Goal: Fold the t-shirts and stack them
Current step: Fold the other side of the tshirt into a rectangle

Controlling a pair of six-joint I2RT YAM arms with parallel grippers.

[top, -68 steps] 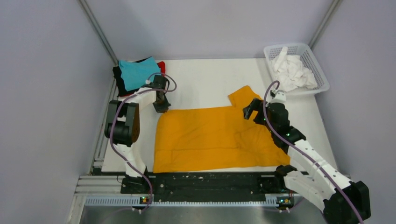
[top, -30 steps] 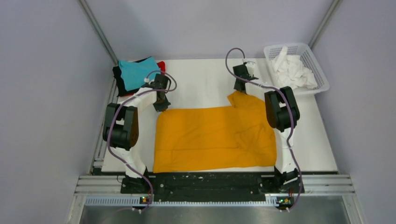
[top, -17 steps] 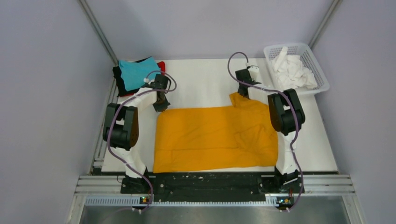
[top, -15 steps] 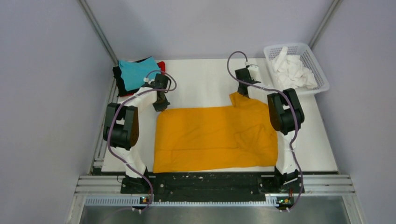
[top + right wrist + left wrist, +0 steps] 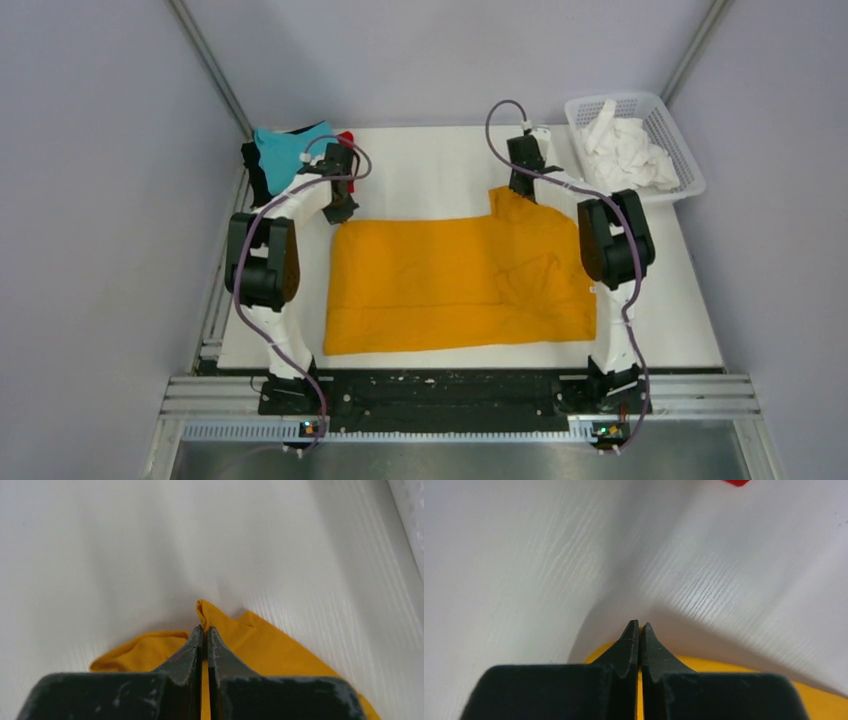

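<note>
A mustard-orange t-shirt lies spread across the middle of the white table. My left gripper is shut on its far left corner; orange cloth shows between and below the jaws. Over at the far right sleeve end, my right gripper is shut on the orange fabric, a small fold of which pokes up past the fingertips. A folded pile with a teal t-shirt on top sits at the far left corner, black and red cloth showing beneath it.
A white lattice basket holding white cloth stands at the far right corner. Grey walls close in the table on three sides. A black rail with the arm bases runs along the near edge.
The right gripper reached the sleeve end and closed on it. Both grippers then moved toward the far side, dragging the orange shirt a little away from the near edge.
</note>
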